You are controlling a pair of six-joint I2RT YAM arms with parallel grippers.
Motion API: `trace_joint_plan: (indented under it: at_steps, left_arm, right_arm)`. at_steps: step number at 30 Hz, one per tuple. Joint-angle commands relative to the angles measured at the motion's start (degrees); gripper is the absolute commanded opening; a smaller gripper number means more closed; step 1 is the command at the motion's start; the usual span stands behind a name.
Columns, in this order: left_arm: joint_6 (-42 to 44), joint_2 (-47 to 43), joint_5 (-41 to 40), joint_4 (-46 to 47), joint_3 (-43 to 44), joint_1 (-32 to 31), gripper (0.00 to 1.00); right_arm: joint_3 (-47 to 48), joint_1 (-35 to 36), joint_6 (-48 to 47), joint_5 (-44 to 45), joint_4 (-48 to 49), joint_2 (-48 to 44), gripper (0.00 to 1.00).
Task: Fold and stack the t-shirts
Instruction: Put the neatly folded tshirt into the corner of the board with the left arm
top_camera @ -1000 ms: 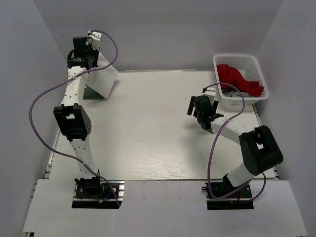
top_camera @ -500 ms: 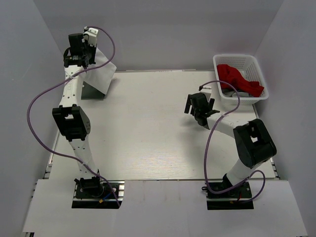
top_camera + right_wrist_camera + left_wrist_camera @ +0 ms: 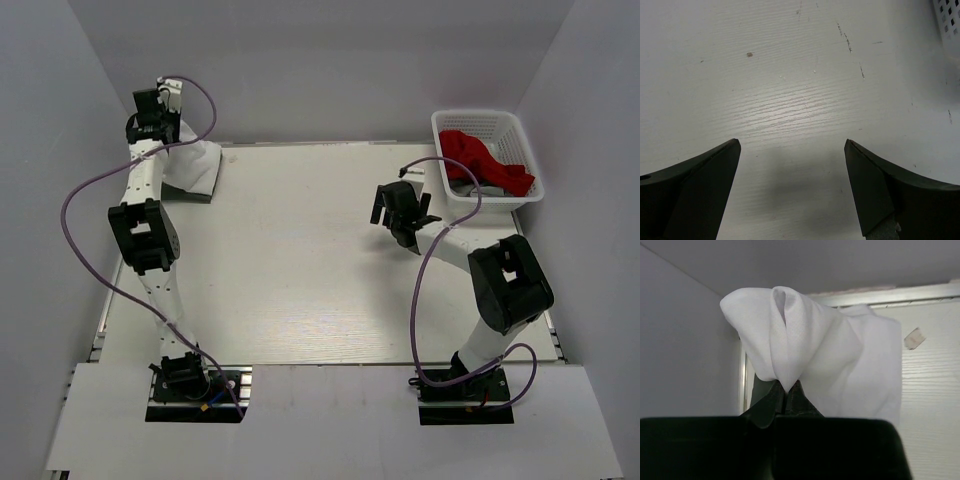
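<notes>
Left gripper (image 3: 158, 125) sits in the upper left of the top view, at the table's (image 3: 300, 270) far-left corner. Its jaws are pressed together on a bunched fold of the white t-shirt (image 3: 196, 165).

Left wrist view confirms it. The dark fingertips of the left gripper (image 3: 786, 391) pinch a peaked fold, and the white t-shirt (image 3: 835, 355) drapes up and right from the pinch over the table edge. The shirt's lower part rests on a folded dark t-shirt by the back wall.

A dark band (image 3: 188, 194) runs along the shirt's near edge in the top view. It's the dark t-shirt.

A small tan patch (image 3: 913, 338) lies on the table surface just right of the cloth, not touching it.

Right gripper (image 3: 401, 214) is right of centre in the top view, near the white basket (image 3: 441, 128) but apart from it. Its jaws are spread wide with nothing between them. In the right wrist view the right gripper (image 3: 791, 145) shows both fingers at the bottom corners and bare white table (image 3: 790, 75) between them. A corner of the basket (image 3: 951, 15) shows at upper right.

The basket sits at the upper right of the top view, with a red cloth (image 3: 480, 155) heaped inside it.
</notes>
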Motion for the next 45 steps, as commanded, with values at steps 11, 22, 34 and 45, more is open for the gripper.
trace_joint_plan:
  at_steps: [11, 22, 34, 45]
  left_arm:
    - [-5.0, 8.3, -13.2, 11.9, 3.7, 3.0, 0.0]
    - [-7.1, 8.6, -24.7, 17.8, 3.7, 3.0, 1.0]
    - [-19.1, -14.0, -3.9, 16.5, -23.6, -4.0, 1.0]
    - [-41.9, -52.6, -3.6, 23.5, -77.9, -23.7, 1.0]
  right_arm:
    - [4.0, -0.1, -0.5, 2.1, -1.2, 1.4, 0.9]
    - [3.6, 0.1, -1.1, 2.0, -2.6, 0.0, 0.9]
    - [-5.2, 0.1, 0.0, -7.9, 0.4, -12.2, 0.9]
    - [-25.8, 0.1, 2.0, -19.2, 1.7, -38.3, 0.9]
